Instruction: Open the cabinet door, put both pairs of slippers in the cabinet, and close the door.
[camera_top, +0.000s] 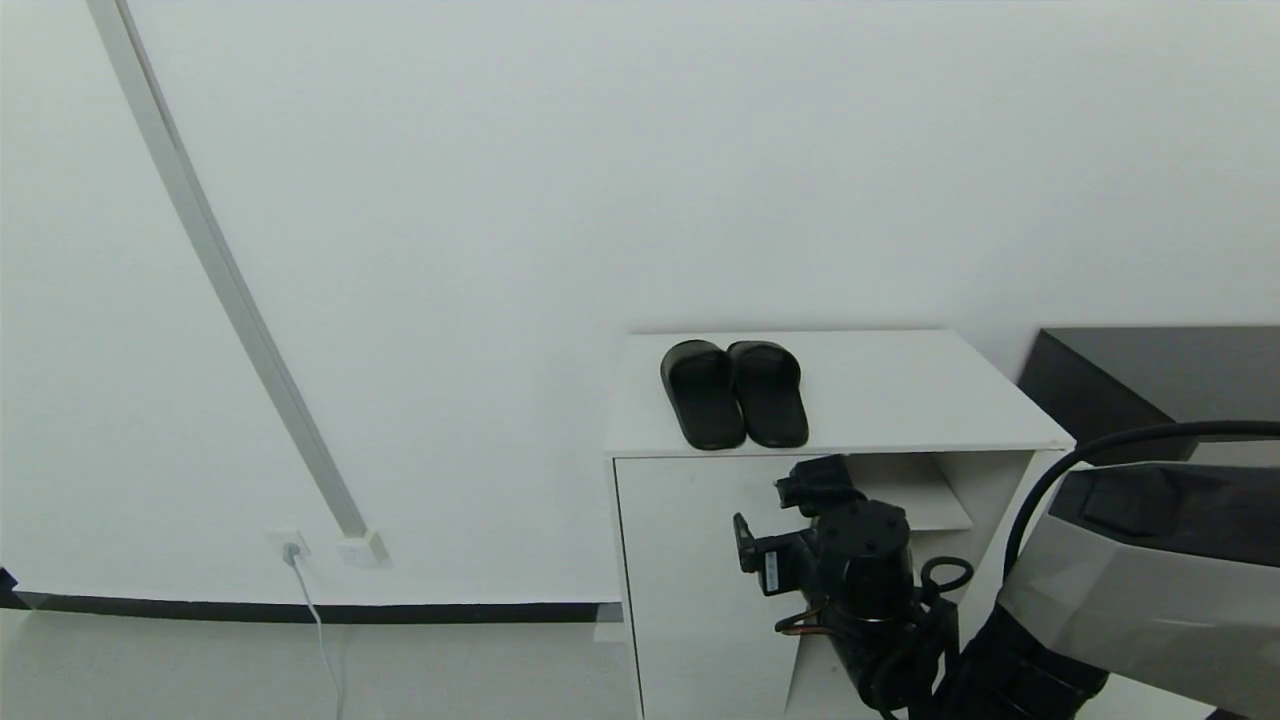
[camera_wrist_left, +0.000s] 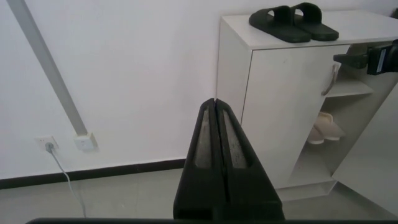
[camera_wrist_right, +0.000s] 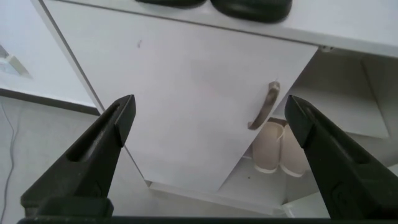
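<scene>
white wall behind a white cabinet (camera_top: 700, 560). black slippers (camera_top: 733, 393) sit on its top, beige slippers (camera_wrist_right: 278, 148) inside on the lower shelf. my right hand (camera_wrist_right: 210, 106) gapes wide by the door handle (camera_wrist_right: 264, 106), left hand (camera_wrist_left: 215, 112) pressed closed. i'd raise the right and pinch both black straps together.

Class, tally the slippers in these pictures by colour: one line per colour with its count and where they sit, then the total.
Black slippers: 2, side by side on top of the cabinet
Cream slippers: 2, on a shelf inside the cabinet
Total: 4 slippers
</scene>
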